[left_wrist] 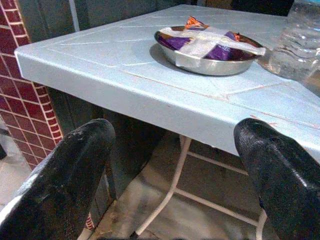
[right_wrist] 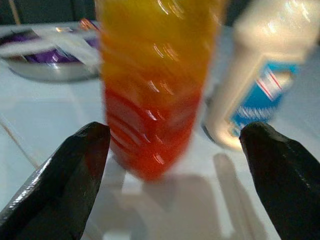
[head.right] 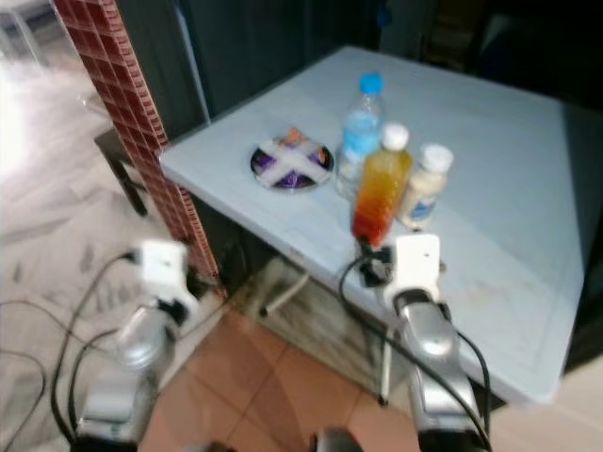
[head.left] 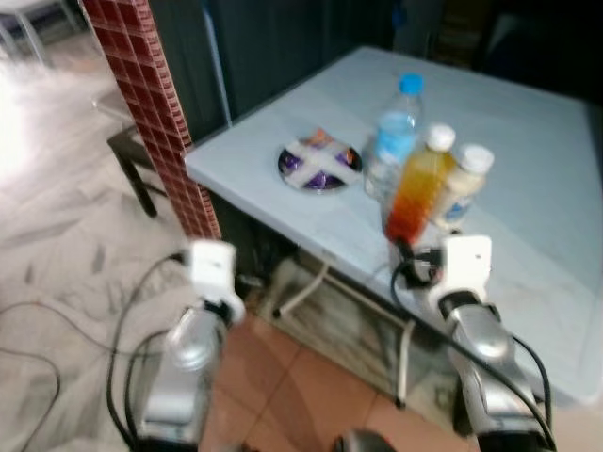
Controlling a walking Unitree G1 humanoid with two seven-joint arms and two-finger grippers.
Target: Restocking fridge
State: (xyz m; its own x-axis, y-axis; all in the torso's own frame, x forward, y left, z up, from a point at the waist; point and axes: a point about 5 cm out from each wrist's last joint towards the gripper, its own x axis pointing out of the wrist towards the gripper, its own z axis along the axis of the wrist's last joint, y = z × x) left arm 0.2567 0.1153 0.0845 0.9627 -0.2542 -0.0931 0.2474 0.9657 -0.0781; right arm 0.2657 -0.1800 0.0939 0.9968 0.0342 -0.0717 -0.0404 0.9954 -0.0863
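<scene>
Three bottles stand together on the light blue table (head.left: 528,141): an orange-red juice bottle (head.left: 421,188) with a white cap, a clear water bottle (head.left: 394,141) with a blue cap behind it, and a white bottle (head.left: 464,185) with a blue label to its right. My right gripper (right_wrist: 175,170) is open at the table's near edge. Its fingers (right_wrist: 75,170) point toward the juice bottle (right_wrist: 155,90) without touching it. My left gripper (left_wrist: 175,150) is open and holds nothing. It sits lower, just off the table's front-left corner (left_wrist: 30,55).
A metal bowl (head.left: 320,165) with snack packets lies left of the bottles. A red tiled pillar (head.left: 151,94) rises beside the table's left corner, with a dark stool (head.left: 132,160) behind it. Cables (head.left: 57,377) trail over the floor. White table legs (head.left: 301,292) show underneath.
</scene>
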